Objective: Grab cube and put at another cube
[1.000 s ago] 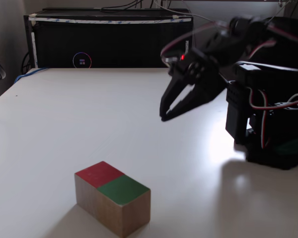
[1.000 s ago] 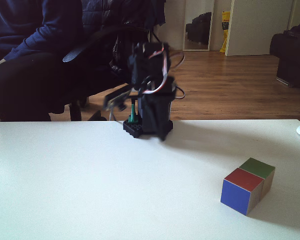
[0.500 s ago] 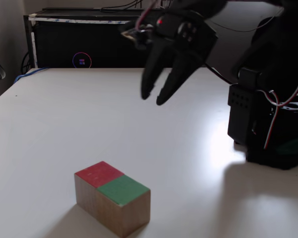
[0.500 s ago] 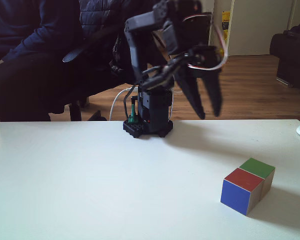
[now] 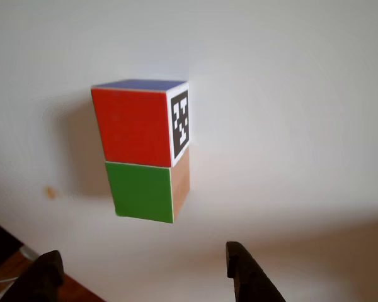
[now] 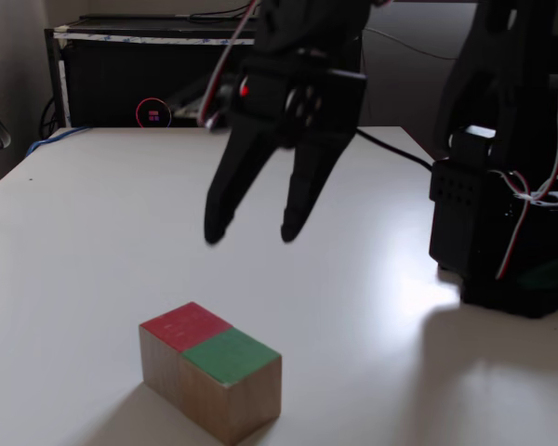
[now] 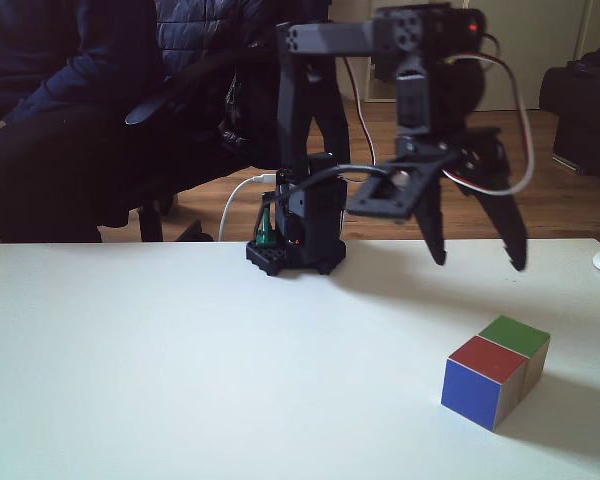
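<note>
Gripper (image 6: 251, 232) hangs above the table (image 6: 93, 232), fingers spread and empty. The cube (image 6: 231, 358) rests touching another cube (image 6: 184, 327), side by side near the front edge; the grasp is still to come.

Two same-sized small cubes resting flat on the white table (image 6: 93, 232), pressed together side by side. The cube (image 6: 231, 357): green top, bare wood sides. Another cube (image 7: 478, 375): red top, blue side, and a white face with a black square-code tag in the other view.
</note>
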